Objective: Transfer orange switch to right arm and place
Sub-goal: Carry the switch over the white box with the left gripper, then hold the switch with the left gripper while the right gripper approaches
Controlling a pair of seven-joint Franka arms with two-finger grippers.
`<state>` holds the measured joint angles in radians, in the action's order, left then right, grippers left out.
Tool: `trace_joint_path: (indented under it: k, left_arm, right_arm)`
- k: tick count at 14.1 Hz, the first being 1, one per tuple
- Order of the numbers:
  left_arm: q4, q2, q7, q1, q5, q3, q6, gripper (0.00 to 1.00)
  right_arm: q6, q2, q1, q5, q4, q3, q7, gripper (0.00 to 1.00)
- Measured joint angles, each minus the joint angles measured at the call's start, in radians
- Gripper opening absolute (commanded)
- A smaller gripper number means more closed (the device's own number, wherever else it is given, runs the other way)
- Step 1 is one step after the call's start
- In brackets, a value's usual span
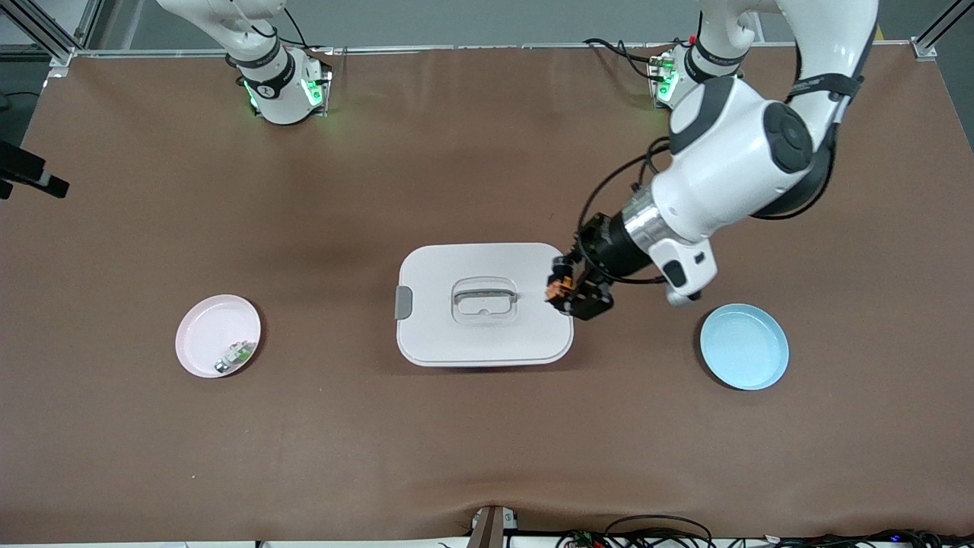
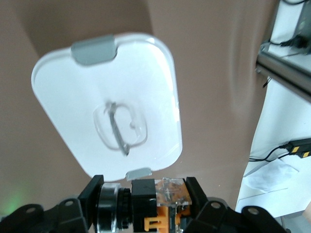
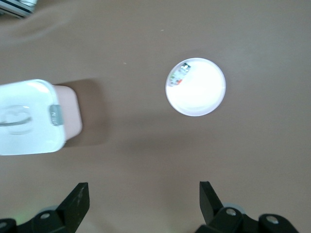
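Observation:
The orange switch, a tiny black block with an orange middle, is held in my left gripper. The gripper is shut on it in the air, over the edge of the white lidded box at the left arm's end. In the left wrist view the switch sits between the black fingers of the left gripper, with the box lid below. My right gripper is open and empty, high over bare table. Its finger tips show at the left edge of the front view.
A pink plate toward the right arm's end holds a small green-white-silver piece; both show in the right wrist view. An empty blue plate lies toward the left arm's end. The box has a grey latch.

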<state>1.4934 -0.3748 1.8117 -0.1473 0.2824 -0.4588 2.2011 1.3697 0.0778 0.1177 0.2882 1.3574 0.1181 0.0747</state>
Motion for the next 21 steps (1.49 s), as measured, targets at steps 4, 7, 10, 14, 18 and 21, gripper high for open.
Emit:
trace_joint_path:
  k: [4, 7, 10, 14, 18, 21]
  left_arm:
    - [-0.02, -0.016, 0.159, -0.134, 0.0, 0.0, 0.08, 0.13]
    - [-0.024, -0.04, 0.235, -0.216, 0.0, 0.002, 0.145, 0.14]
    - [-0.026, -0.075, 0.264, -0.27, 0.0, 0.004, 0.185, 0.14]
    - [-0.052, -0.142, 0.321, -0.299, 0.0, 0.007, 0.194, 0.14]
    - [-0.074, -0.167, 0.401, -0.307, 0.0, 0.007, 0.196, 0.14]
    - [-0.079, -0.167, 0.419, -0.307, 0.0, 0.009, 0.194, 0.14]
  right_arm:
    - [-0.004, 0.031, 0.019, 0.068, 0.003, -0.005, 0.051, 1.0]
    - [-0.013, 0.074, 0.007, 0.135, 0.009, -0.015, 0.055, 1.0]
    - [-0.017, 0.084, -0.026, 0.18, 0.017, -0.019, 0.07, 1.0]
    - [0.018, 0.082, -0.091, 0.237, 0.028, -0.022, 0.069, 1.0]
    - [0.179, 0.049, -0.091, 0.381, 0.209, -0.018, 0.07, 1.0]
    - [0.265, -0.01, -0.091, 0.448, 0.367, -0.018, 0.1, 1.0]
